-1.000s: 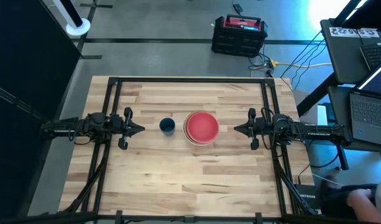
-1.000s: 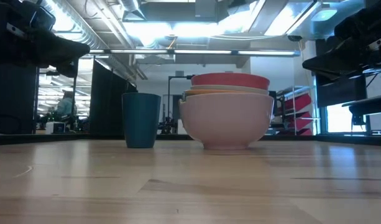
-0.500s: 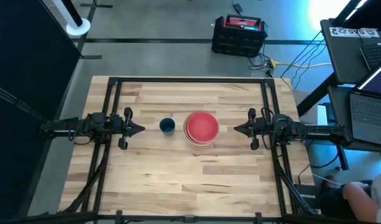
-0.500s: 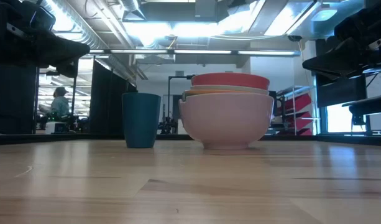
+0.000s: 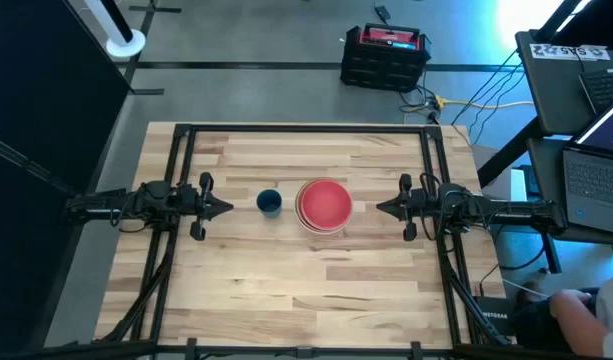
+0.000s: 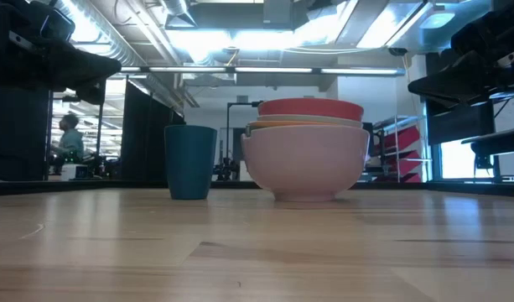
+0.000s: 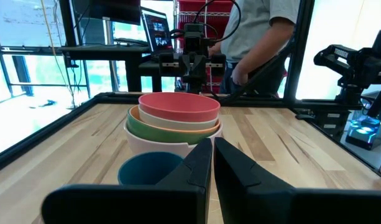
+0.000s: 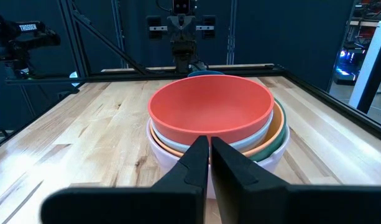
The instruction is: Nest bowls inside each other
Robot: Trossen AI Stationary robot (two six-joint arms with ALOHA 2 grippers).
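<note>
The bowls (image 5: 323,205) stand as one nested stack at mid-tabletop (image 5: 286,300), red bowl (image 8: 210,111) innermost and uppermost. The stack lies between my two grippers, a little nearer my right gripper (image 5: 382,207); a blue cup (image 5: 269,202) stands between it and my left gripper (image 5: 226,208). Both grippers hang with fingers together, holding nothing. A round stack offers no long axis. The lower bowls show only as rims, so I cannot count them with certainty.
</note>
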